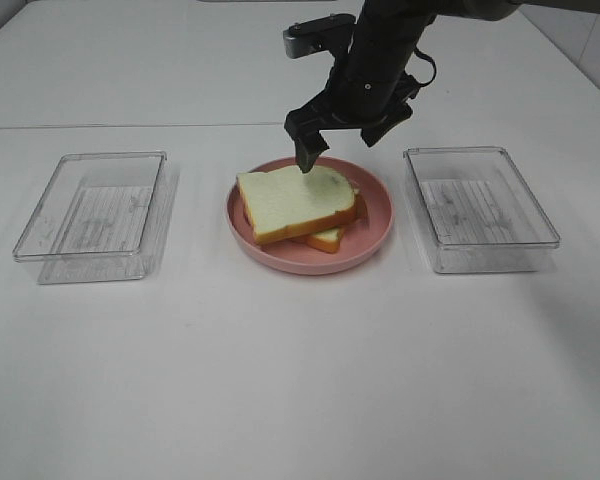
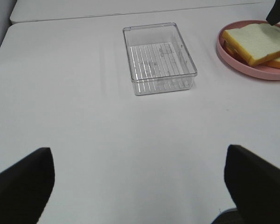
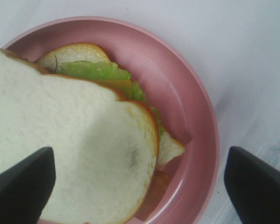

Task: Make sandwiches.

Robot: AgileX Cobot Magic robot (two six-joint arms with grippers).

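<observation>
While my right tool (image 1: 335, 140) hangs spread and empty just above it, the sandwiches (image 1: 300, 205) stack on the pink plate (image 1: 375, 235) below looks light, soft and loose, so I judge gripping the top slice's crust edges safest.

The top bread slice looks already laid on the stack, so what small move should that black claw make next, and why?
Probably lift the right end effector straight up. Its jaws stand open just above the top bread slice, which rests, skewed, on the sandwich on the pink plate; rising straight avoids dragging it.
</observation>
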